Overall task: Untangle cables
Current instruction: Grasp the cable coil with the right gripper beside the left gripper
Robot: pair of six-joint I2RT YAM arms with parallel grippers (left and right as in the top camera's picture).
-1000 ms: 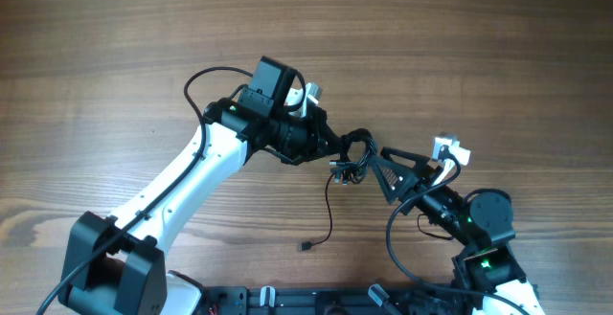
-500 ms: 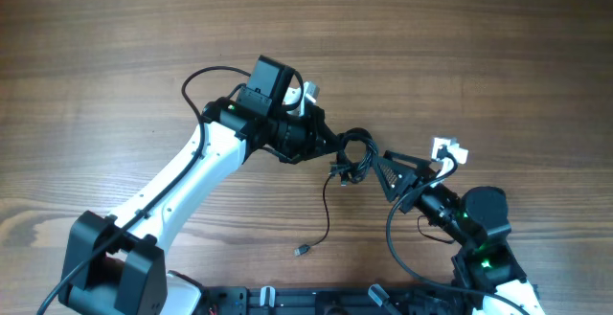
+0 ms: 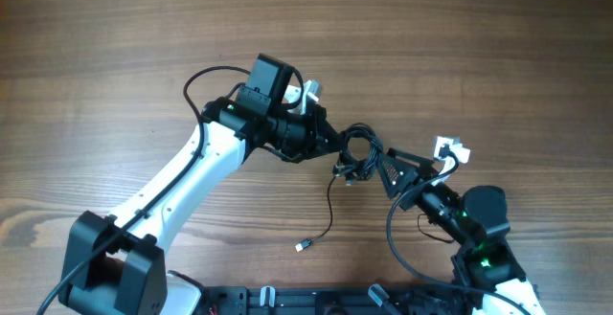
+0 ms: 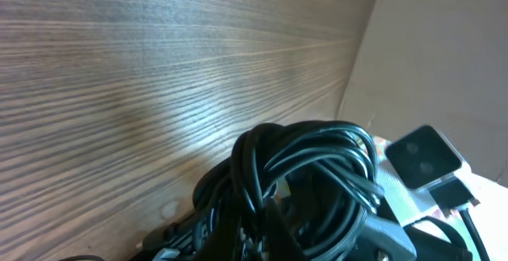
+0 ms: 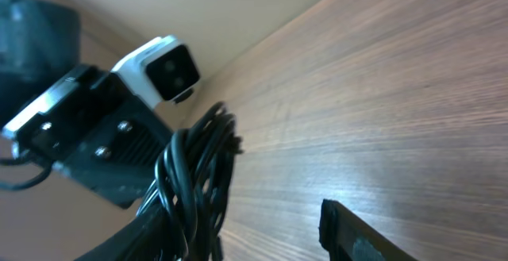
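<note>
Leftward over the desk (image 3: 479,47), the right hand (image 3: 386,169) had crept up to the knot, fingers spread. The left hand (image 3: 338,149) pinched the cables (image 3: 356,155) at frame centre. Catching one outer loop and pulling slowly seemed best, leaving the plug (image 3: 302,246) at lower centre free.

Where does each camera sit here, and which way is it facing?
Overhead: above the table, facing straight down; both arms show, left claw and right claw meeting at the cables.
Left wrist: low on the left arm, facing along the table at the cables close up; own fingers hard to pick out.
Right wrist: on the right arm, facing the cables and left claw; one own finger shows bottom right.
Shared: both wrist views hold the cables.
</note>
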